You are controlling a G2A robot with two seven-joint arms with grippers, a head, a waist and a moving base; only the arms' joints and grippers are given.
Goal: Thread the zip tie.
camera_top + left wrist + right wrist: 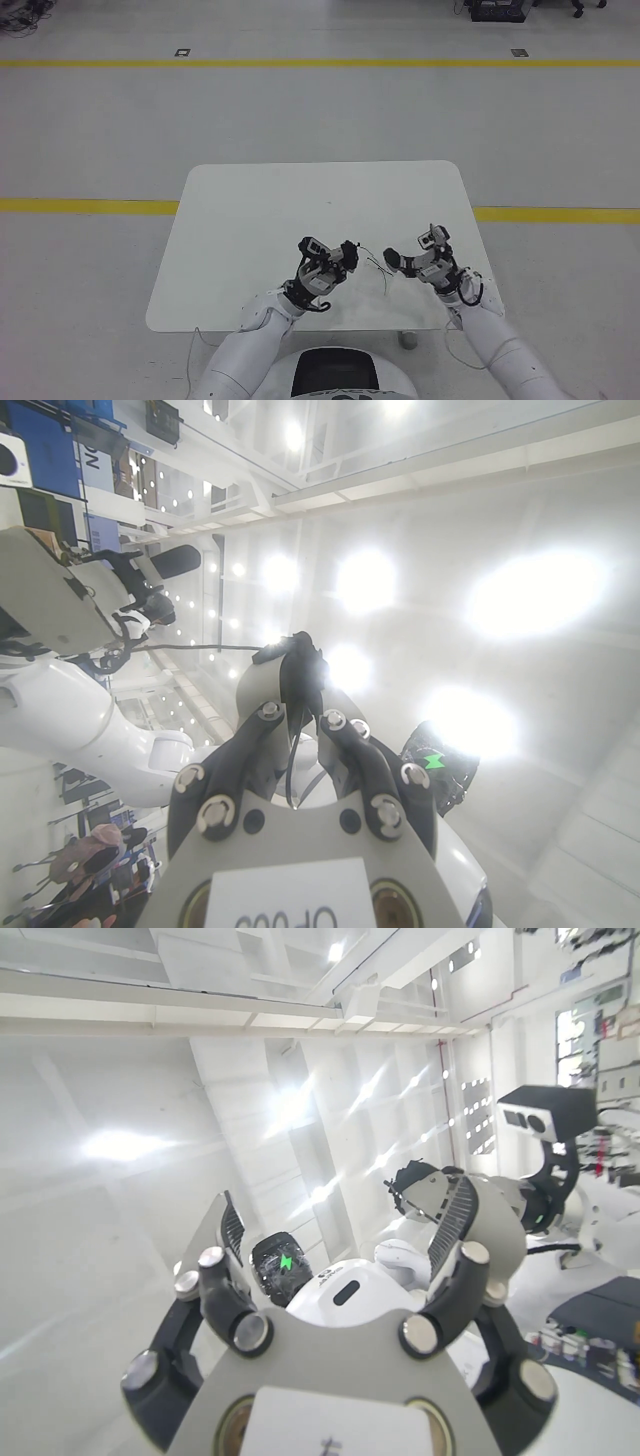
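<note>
My two arms are raised over the front part of the white table [300, 200], wrists turned upward and facing each other. My left gripper [296, 647] is shut on a thin black zip tie [200, 646]. One end of the tie sticks out sideways toward the other arm, and another stretch runs down between the fingers [260, 685]. In the top view the zip tie [372, 262] shows as a fine dark line between the left gripper [349, 252] and the right gripper [392, 262]. My right gripper [345, 1193] is open, with nothing between its ribbed pads [450, 1223].
The table's front edge [300, 330] runs just under both forearms. Yellow floor lines [90, 206] pass behind and beside the table. Ceiling lights glare strongly in the left wrist view.
</note>
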